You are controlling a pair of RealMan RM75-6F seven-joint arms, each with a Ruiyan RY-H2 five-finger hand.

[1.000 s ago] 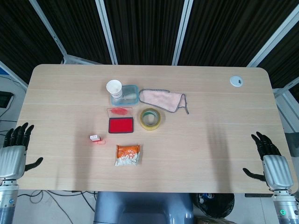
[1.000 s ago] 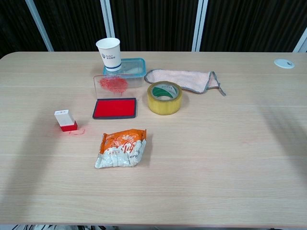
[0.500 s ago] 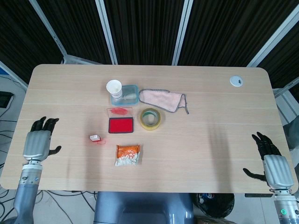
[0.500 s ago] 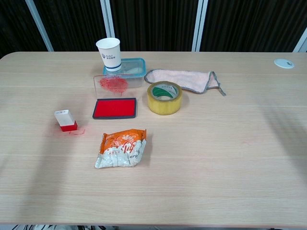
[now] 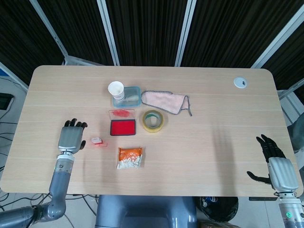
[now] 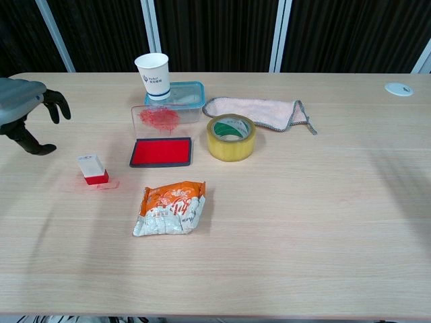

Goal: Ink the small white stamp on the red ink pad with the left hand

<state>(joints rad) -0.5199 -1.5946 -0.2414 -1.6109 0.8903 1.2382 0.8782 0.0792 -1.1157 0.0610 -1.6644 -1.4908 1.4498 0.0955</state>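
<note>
The small white stamp (image 5: 96,140) with a red base stands on the table, left of and nearer than the red ink pad (image 5: 123,128); the chest view shows the stamp (image 6: 91,168) and the ink pad (image 6: 161,151) too. My left hand (image 5: 70,137) hovers just left of the stamp, fingers apart, holding nothing; in the chest view the left hand (image 6: 23,111) sits at the left edge. My right hand (image 5: 277,166) stays at the table's near right corner, fingers spread and empty.
The ink pad's clear lid (image 6: 157,119) stands up behind it. A paper cup (image 5: 116,89) and blue-rimmed container (image 5: 131,97) lie beyond, with a pink cloth (image 5: 165,100), a tape roll (image 5: 153,120) and an orange snack packet (image 5: 129,157) nearby. A white disc (image 5: 240,82) sits far right.
My left hand has swung in from the table's left edge to just beside the stamp and now shows in the chest view. The right hand has not moved.
</note>
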